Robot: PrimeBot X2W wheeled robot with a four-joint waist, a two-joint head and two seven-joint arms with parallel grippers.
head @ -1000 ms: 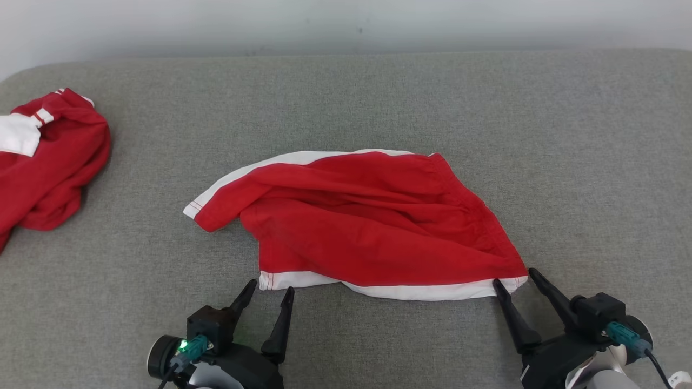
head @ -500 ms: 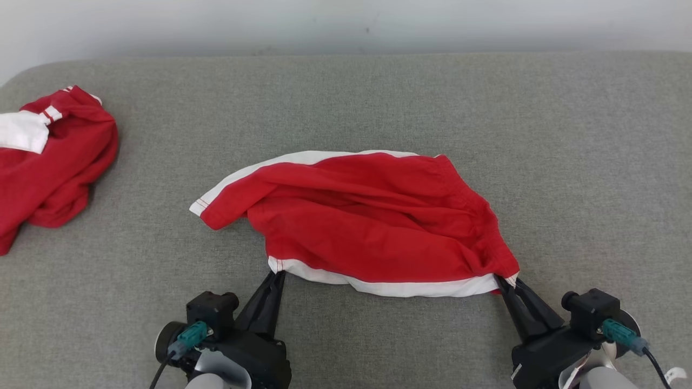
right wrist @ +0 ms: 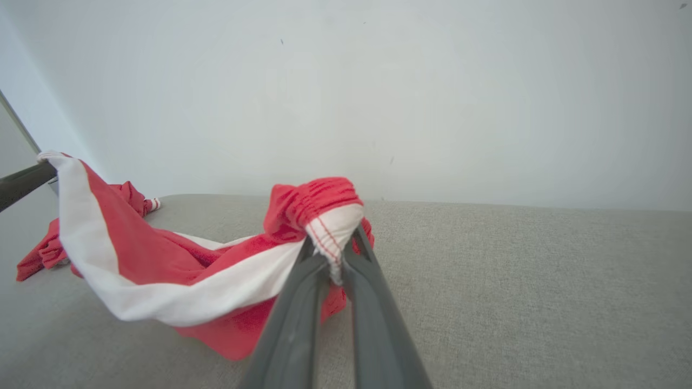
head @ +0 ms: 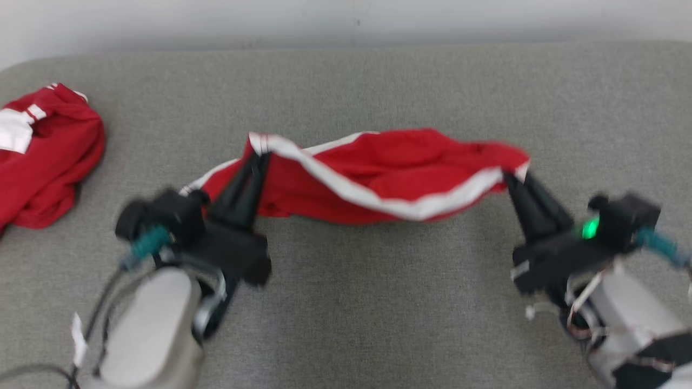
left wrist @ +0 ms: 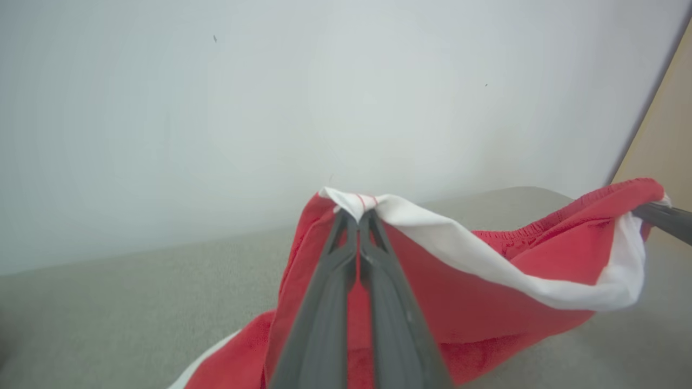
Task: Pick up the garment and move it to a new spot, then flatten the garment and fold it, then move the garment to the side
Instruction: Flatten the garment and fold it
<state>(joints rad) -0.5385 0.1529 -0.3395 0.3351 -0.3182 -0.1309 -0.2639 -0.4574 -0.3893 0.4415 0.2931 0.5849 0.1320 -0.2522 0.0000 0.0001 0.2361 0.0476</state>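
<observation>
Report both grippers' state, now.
Left gripper: jaws closed, holding a white-hemmed corner of the red garment.
Right gripper: jaws closed, holding the red garment's other hem corner.

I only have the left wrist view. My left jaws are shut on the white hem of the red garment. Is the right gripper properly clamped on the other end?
Observer: Yes. The right gripper is shut on the far white-trimmed corner of the garment, right beside the gathered waistband.
Operator: Is anything else lying around that I might drag it into?
Observer: A second garment, also red and white, lies crumpled at the far left of the grey surface. It is well apart from the one being lifted.
</observation>
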